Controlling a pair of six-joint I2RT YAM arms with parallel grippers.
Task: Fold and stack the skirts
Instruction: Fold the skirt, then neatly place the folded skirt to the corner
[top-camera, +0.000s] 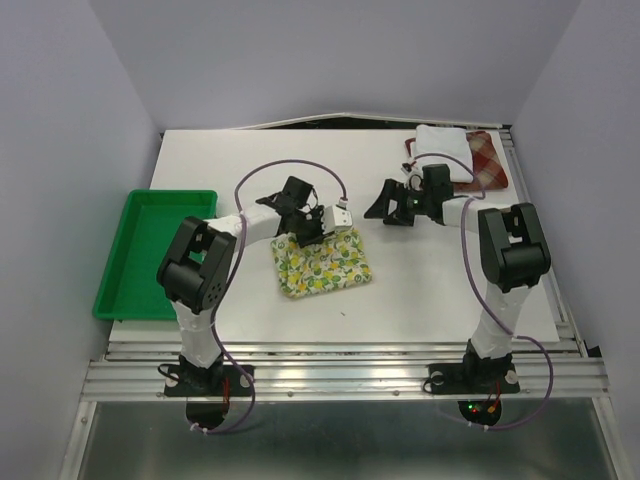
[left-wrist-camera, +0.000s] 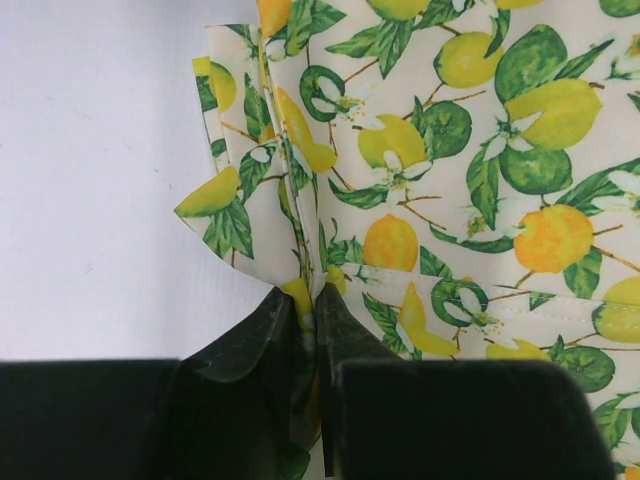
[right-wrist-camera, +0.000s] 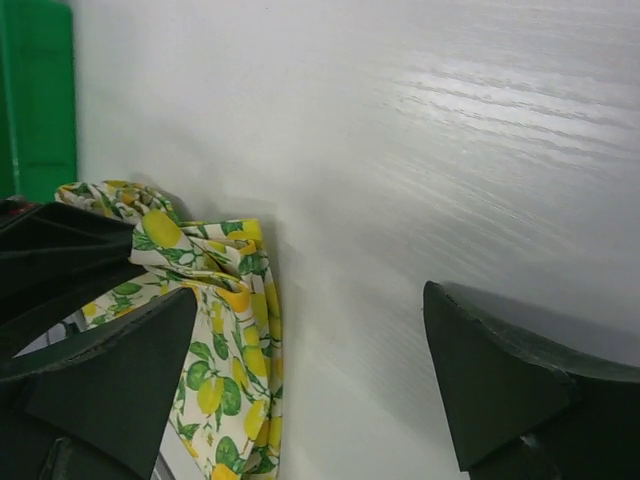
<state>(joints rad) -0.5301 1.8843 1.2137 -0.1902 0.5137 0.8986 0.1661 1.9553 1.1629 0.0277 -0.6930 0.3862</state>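
Three skirts, one lemon-print skirt (top-camera: 322, 265), one white skirt (top-camera: 443, 140), one plaid skirt (top-camera: 492, 160), one green tray (top-camera: 150, 262), two robot arms, a left arm (top-camera: 195, 270) and a right arm (top-camera: 512, 248), one white table (top-camera: 430, 290).

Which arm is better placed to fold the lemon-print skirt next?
Left. The left claw is clamped on the edge of the white lemon-print cloth skirt, while the right claw hangs open beside it, gripping nothing.

walls: 3 plain pale lavender-grey wall panels (top-camera: 330, 50) at back, left, right | furniture: flat white rectangular table top (top-camera: 420, 290), ribbed aluminium rail frame (top-camera: 340, 375) along near edge | below: dull grey lower surface (top-camera: 340, 445) | light: soft, even, faint sheen on table top
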